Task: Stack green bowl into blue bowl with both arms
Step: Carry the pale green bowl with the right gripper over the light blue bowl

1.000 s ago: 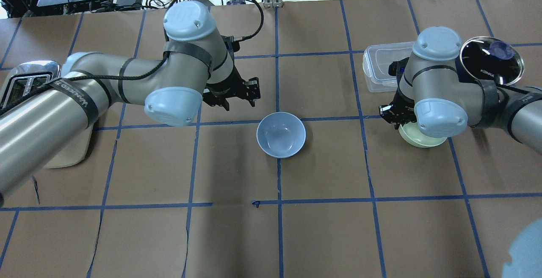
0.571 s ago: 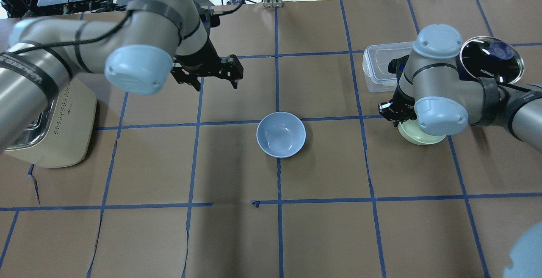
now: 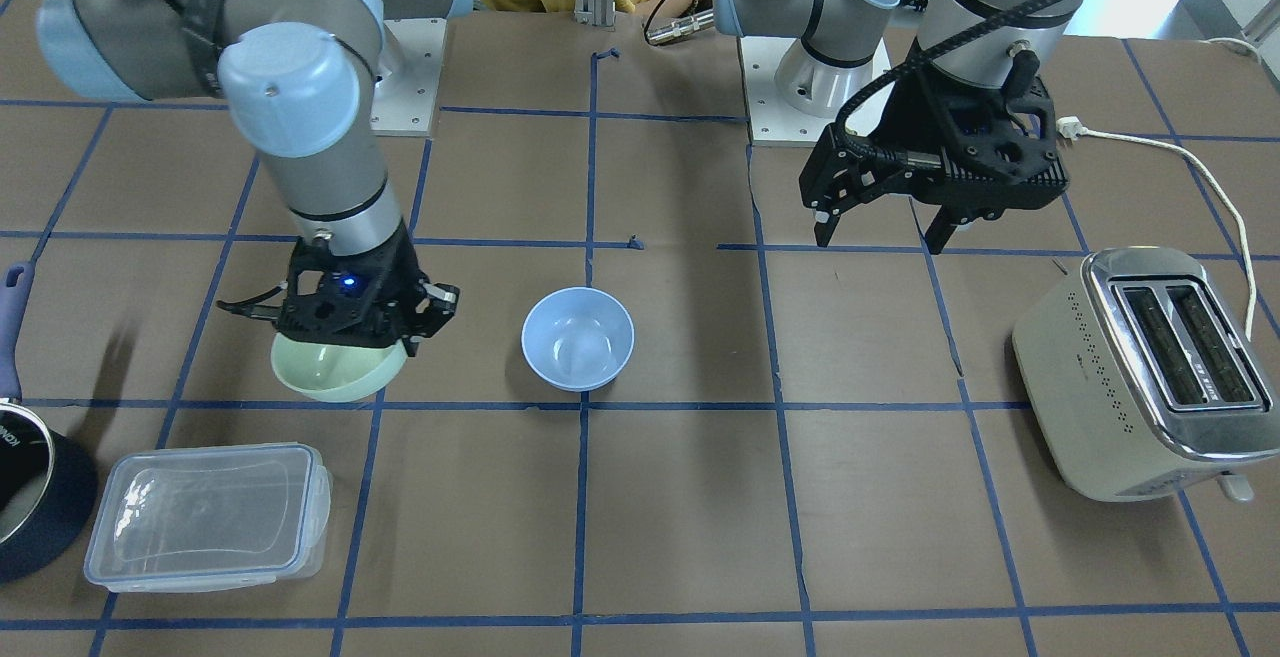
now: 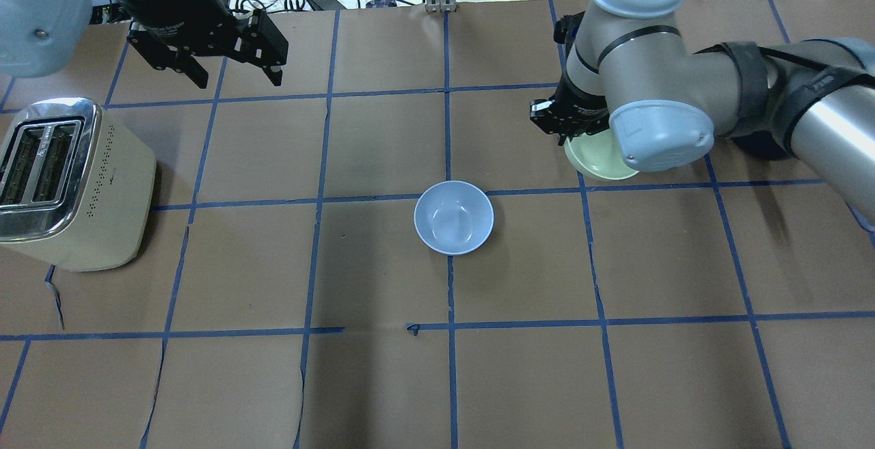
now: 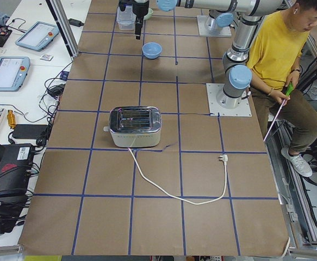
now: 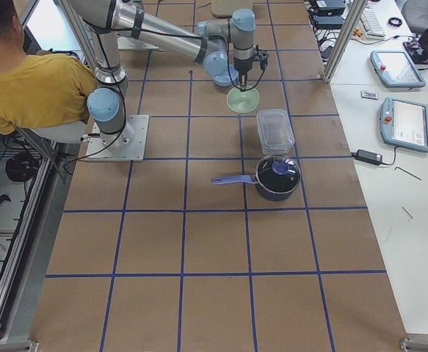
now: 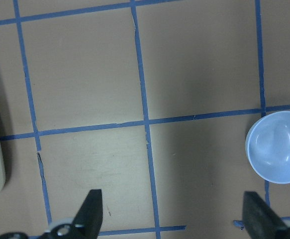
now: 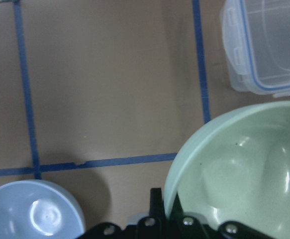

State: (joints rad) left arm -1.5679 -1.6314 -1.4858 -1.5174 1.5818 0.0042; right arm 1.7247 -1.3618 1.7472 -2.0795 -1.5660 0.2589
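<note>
The green bowl (image 4: 600,160) hangs off the table, held by its rim in my right gripper (image 4: 564,128), which is shut on it. The bowl also shows in the front view (image 3: 335,369) under the right gripper (image 3: 352,329), and it fills the lower right of the right wrist view (image 8: 244,164). The blue bowl (image 4: 453,217) stands upright and empty mid-table (image 3: 578,337), to the left of the green bowl and nearer the robot's side. My left gripper (image 4: 239,82) is open and empty, high at the far left (image 3: 880,237), well away from the blue bowl (image 7: 276,153).
A toaster (image 4: 68,182) stands at the left, its cord trailing on the table (image 5: 174,190). A clear plastic container (image 3: 205,517) and a dark pot (image 3: 25,497) sit beyond the green bowl. A person in yellow (image 5: 278,49) sits behind the robot's base.
My right gripper has lifted the green bowl and carried it up and left in the overhead view, closer to the blue bowl. My left arm has swung away to the far left, gripper still open.
</note>
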